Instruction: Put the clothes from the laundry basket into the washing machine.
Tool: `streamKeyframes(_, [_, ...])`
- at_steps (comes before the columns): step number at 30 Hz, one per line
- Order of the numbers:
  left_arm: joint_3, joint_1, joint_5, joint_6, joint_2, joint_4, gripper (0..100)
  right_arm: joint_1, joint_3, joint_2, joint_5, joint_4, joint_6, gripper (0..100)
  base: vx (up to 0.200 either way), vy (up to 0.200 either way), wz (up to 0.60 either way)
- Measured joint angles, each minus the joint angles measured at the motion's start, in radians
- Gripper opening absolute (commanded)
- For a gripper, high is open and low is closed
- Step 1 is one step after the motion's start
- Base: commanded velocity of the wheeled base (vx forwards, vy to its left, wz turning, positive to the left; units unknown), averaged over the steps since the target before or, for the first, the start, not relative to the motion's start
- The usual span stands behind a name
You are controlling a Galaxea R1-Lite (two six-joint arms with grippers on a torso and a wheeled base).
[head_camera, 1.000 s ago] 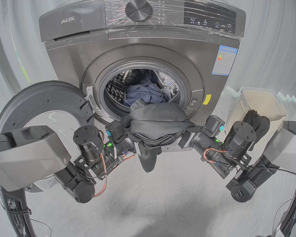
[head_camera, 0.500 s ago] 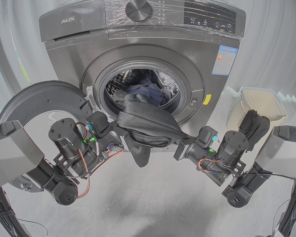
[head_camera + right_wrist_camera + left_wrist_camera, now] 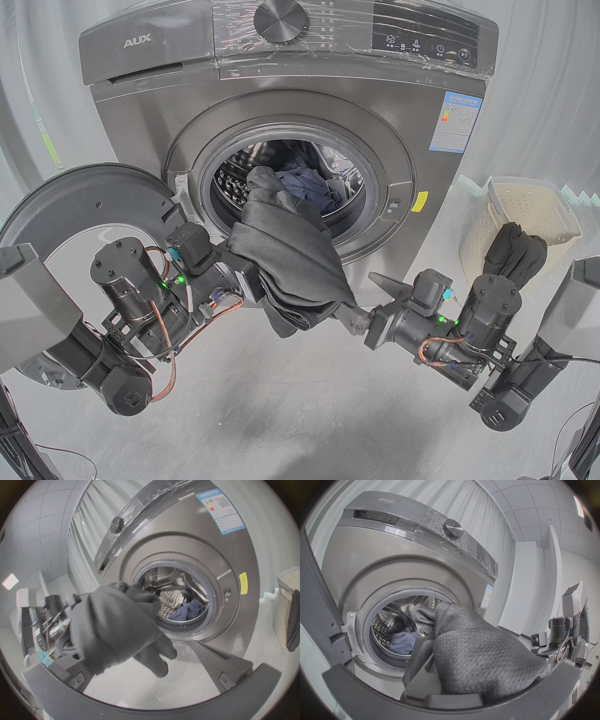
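Partway: dark grey garment (image 3: 287,250) has its top end over the lip of the washing machine (image 3: 400,106) drum, blue clothes (image 3: 306,184) already inside, one black piece (image 3: 515,250) draped on the laundry basket (image 3: 537,209) rim to fetch. My left fingers (image 3: 250,281) are clamped on the grey garment, pads buried in cloth; it rises from them into the opening, tail hanging below. My right fingers (image 3: 356,295) are spread wide, holding nothing, just beside its lower hem.

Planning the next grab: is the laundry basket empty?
No, a black garment hangs over the rim of the laundry basket.
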Motion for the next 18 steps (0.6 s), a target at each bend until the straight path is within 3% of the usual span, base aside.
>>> streamKeyframes(4, [0.031,0.002,0.0,0.001,0.0,0.0,0,0.004,0.104,-0.035,0.068,0.0,-0.029,100,0.0,0.0,0.0])
streamKeyframes(9, [0.057,0.003,0.008,0.004,-0.001,0.001,0,0.009,0.208,-0.062,0.113,0.001,-0.056,100,0.0,0.0,0.0])
streamKeyframes(14, [0.088,0.011,0.022,0.014,-0.001,0.001,0,0.005,0.285,-0.07,0.128,0.002,-0.076,100,0.0,0.0,0.0])
streamKeyframes(18, [0.11,0.013,0.022,0.015,-0.001,0.001,0,-0.018,0.293,-0.063,0.126,0.001,-0.077,100,0.0,0.0,0.0])
